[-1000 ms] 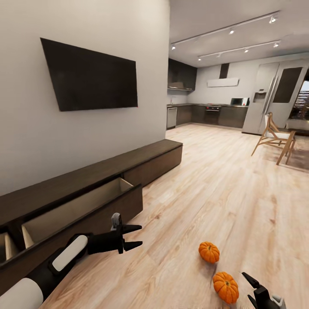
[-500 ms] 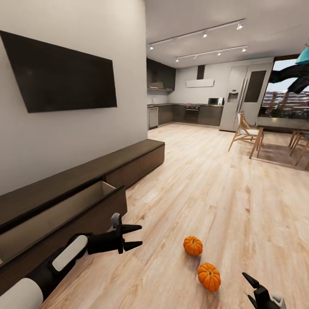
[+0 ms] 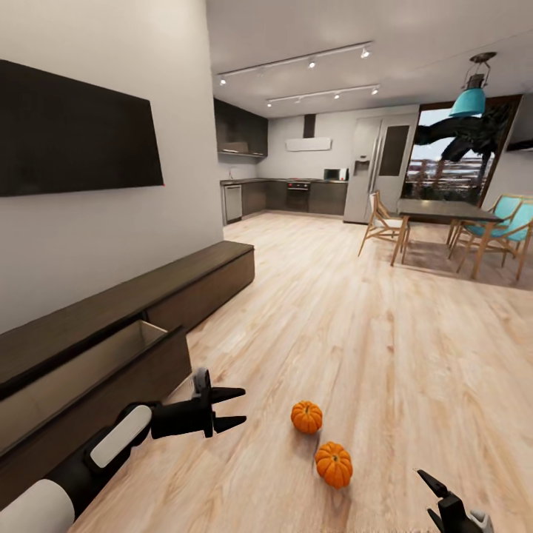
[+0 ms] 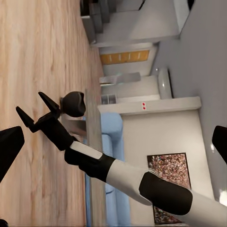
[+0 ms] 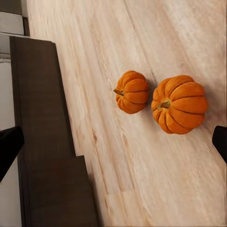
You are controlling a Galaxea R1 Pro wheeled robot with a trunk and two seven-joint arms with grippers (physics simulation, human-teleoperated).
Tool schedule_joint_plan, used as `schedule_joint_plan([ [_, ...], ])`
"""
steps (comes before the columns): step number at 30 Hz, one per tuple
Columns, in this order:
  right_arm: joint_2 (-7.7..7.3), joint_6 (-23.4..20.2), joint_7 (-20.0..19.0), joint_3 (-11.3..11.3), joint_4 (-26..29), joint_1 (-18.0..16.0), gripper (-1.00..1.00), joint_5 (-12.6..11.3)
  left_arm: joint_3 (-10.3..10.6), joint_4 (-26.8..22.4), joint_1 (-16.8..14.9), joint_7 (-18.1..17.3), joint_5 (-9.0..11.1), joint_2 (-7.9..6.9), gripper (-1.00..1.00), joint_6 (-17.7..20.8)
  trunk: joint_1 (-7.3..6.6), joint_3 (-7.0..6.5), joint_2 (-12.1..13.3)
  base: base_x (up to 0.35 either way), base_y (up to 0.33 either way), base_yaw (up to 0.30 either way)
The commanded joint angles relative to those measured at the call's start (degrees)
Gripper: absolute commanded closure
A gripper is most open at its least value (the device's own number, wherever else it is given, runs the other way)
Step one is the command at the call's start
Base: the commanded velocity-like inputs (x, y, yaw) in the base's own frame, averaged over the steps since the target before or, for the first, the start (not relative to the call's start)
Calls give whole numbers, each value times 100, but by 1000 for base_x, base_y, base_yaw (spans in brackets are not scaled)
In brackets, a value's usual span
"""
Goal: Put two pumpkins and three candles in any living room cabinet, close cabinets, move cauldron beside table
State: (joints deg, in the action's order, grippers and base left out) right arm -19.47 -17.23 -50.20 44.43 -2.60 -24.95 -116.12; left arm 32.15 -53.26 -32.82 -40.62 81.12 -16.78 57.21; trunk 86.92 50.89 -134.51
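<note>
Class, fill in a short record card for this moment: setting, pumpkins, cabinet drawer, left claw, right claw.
setting: living room with wood floor, kitchen beyond
pumpkins: two, nearer pumpkin and farther pumpkin, both on the floor, close together but apart
cabinet: near drawer pulled open, nothing seen in the visible part
left claw: open, empty, above the floor
right claw: open, empty, near the pumpkins

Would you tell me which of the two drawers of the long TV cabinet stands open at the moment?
The nearer drawer, beside the left hand, is pulled out, showing its pale wood inside. The farther drawer, toward the kitchen, sits flush and closed.
</note>
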Motion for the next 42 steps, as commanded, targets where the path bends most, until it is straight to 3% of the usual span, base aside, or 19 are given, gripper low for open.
schedule_joint_plan([
  [1, 4, -58, -25, 48, -19, -9, -100, -60, 18, -3, -5, -25, 6, -4, -100, 9, -1, 6, -3, 0, 0, -284],
  [18, 4, 65, -25, 48, -13, -8, -100, -60, 19, 17, -5, -25, 9, 1, -100, 9, -1, 6, -3, 0, 20, -284],
  [33, 4, 50, -50, 47, -13, -8, -100, -60, 20, 2, -5, -25, 2, 0, -100, 9, -1, 6, -3, 0, 251, -271],
  [42, -3, 60, -36, 48, -19, -8, -100, -54, 25, -7, -5, -25, 1, 2, -100, 9, -1, 6, -3, 94, 182, -57],
])
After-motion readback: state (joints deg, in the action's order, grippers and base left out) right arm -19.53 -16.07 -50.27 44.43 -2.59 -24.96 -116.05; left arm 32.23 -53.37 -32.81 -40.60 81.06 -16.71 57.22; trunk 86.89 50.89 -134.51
